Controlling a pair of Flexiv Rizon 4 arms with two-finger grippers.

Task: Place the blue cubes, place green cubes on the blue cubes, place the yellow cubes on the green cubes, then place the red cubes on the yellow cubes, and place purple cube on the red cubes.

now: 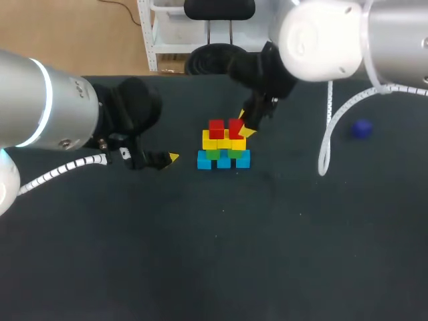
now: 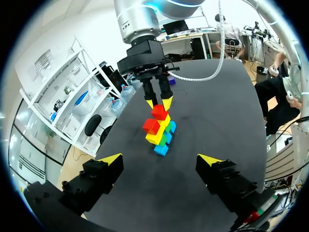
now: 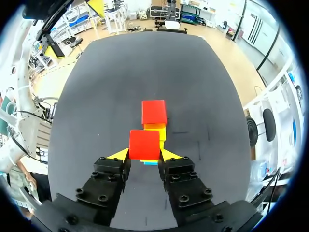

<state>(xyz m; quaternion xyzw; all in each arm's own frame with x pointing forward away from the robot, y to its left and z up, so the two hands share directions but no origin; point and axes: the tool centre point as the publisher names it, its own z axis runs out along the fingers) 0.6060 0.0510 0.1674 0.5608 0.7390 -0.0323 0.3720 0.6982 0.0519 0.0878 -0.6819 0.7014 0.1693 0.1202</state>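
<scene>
1. The right gripper (image 3: 144,153) pinches a red cube (image 3: 144,144) from two sides, above the right end of the stack. Whether this cube's underside already rests on the yellow layer cannot be made out.
2. A second red cube (image 3: 154,112) sits on the yellow cubes (image 3: 155,130), just left of the held one.
3. In the right wrist view, the blue cubes (image 3: 150,163) show only as a sliver between the fingers. The green layer is hidden there.
4. In the head view, the green cubes (image 1: 212,154) are partly covered, between the blue and yellow layers.
5. The left gripper (image 2: 160,159) has its fingers spread wide and grips nothing. It faces the stack from nearby. Only one of its yellow tips shows in the head view.
6. The purple cube (image 1: 362,128) lies alone, well apart from the stack.
7. The table (image 1: 214,254) is dark and matte. A white coiled cable (image 1: 326,144) hangs over it from the right arm.
</scene>
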